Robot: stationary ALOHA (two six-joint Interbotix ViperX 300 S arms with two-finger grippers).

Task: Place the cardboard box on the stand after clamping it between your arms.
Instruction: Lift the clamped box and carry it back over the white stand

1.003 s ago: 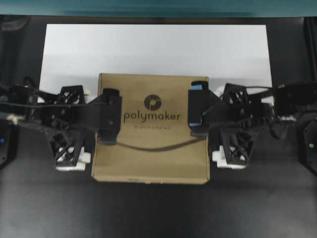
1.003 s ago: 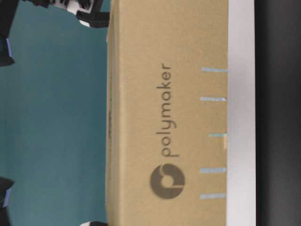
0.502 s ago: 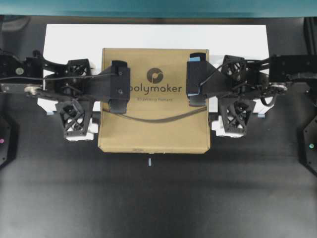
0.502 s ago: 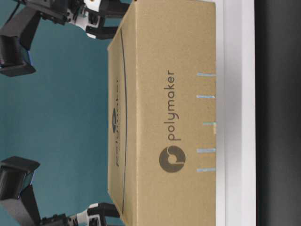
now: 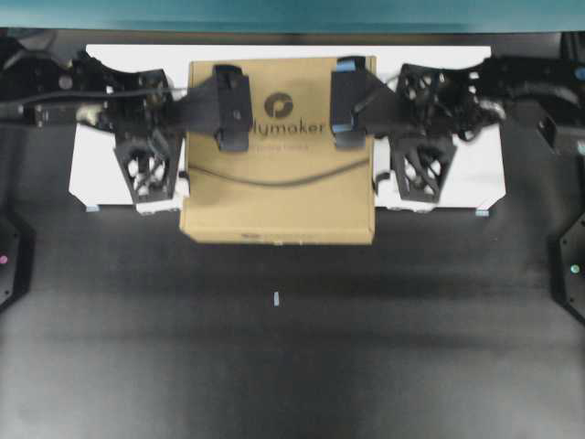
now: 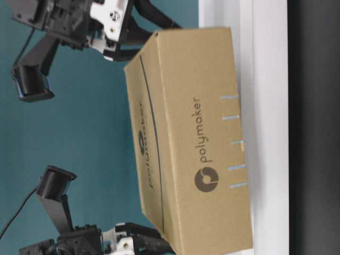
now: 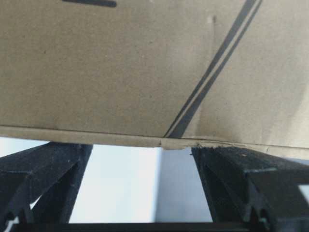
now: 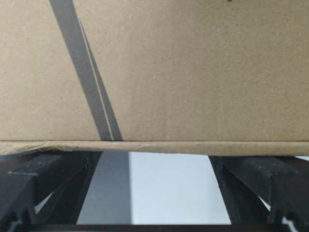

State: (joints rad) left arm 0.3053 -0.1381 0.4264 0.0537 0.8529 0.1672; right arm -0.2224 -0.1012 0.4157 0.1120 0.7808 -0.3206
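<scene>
The brown cardboard box (image 5: 274, 183) printed "polymaker" hangs clamped between my two arms over the white stand (image 5: 101, 174). My left gripper (image 5: 180, 128) stands open with its fingertips against the box's left side. My right gripper (image 5: 377, 123) is open too and presses the right side. In the table-level view the cardboard box (image 6: 196, 133) is tilted against the stand (image 6: 271, 79). The left wrist view shows the box wall (image 7: 120, 67) across my open left gripper (image 7: 137, 151), with the stand (image 7: 120, 188) below. My right gripper (image 8: 157, 155) meets the box (image 8: 193, 72) the same way.
The stand sits at the far side of the black tabletop (image 5: 292, 366), under a teal back wall (image 5: 274, 14). A small white mark (image 5: 276, 298) lies on the table in front of the box. Black fixtures (image 5: 571, 274) stand at both side edges.
Both arms have carried the clamped box away from me, from the table's middle to over the stand. The box now sits tilted. Both grippers stay open.
</scene>
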